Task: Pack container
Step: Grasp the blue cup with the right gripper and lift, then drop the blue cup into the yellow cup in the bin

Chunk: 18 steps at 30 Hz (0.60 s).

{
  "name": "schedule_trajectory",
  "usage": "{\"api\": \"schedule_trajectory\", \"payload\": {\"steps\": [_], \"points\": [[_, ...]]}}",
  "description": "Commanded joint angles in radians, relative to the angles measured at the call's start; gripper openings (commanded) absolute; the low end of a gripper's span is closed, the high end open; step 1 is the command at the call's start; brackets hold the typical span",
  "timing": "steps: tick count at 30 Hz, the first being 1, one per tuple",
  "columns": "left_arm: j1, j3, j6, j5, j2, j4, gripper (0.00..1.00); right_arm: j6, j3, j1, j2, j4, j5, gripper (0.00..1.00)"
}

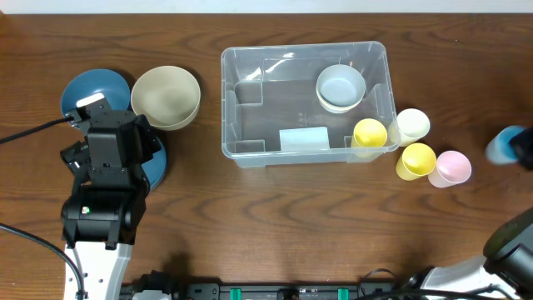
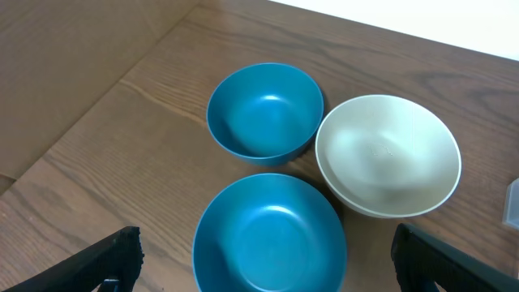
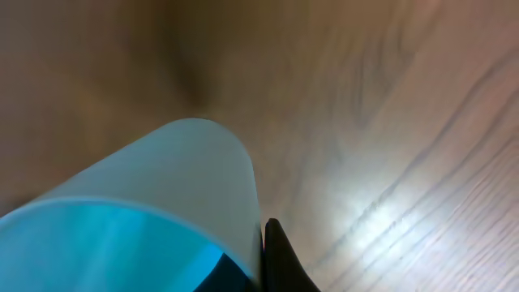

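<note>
The clear container (image 1: 223, 100) stands at the table's middle, with a pale bowl (image 1: 341, 87) and a yellow cup (image 1: 370, 133) inside it. At the far right edge my right gripper (image 1: 520, 148) is shut on a blue cup (image 1: 500, 147). In the right wrist view the blue cup (image 3: 162, 186) has its wall pinched in the right gripper (image 3: 261, 251), one finger inside and one outside. My left gripper (image 1: 117, 137) hangs open over the bowls at the left. Its fingers (image 2: 122, 247) stand wide on either side of the nearer blue bowl (image 2: 268, 235), holding nothing.
A second blue bowl (image 2: 263, 109) and a cream bowl (image 2: 388, 154) sit beyond the nearer one. A cream cup (image 1: 410, 125), a yellow cup (image 1: 417, 160) and a pink cup (image 1: 452, 167) stand just right of the container.
</note>
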Motion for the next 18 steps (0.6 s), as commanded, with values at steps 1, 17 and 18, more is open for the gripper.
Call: {"api": "schedule_trajectory", "payload": {"steps": [1, 17, 18], "points": [[0.005, 0.022, -0.009, -0.019, 0.001, 0.000, 0.98, -0.034, 0.110, 0.050, -0.093, -0.017, -0.126, 0.01], [0.005, 0.022, -0.009, -0.019, 0.001, 0.000, 0.98, -0.116, 0.198, 0.681, -0.203, -0.066, -0.098, 0.01], [0.005, 0.022, -0.009, -0.019, 0.001, 0.000, 0.98, -0.108, 0.198, 0.710, -0.196, -0.078, -0.069, 0.01]]}}
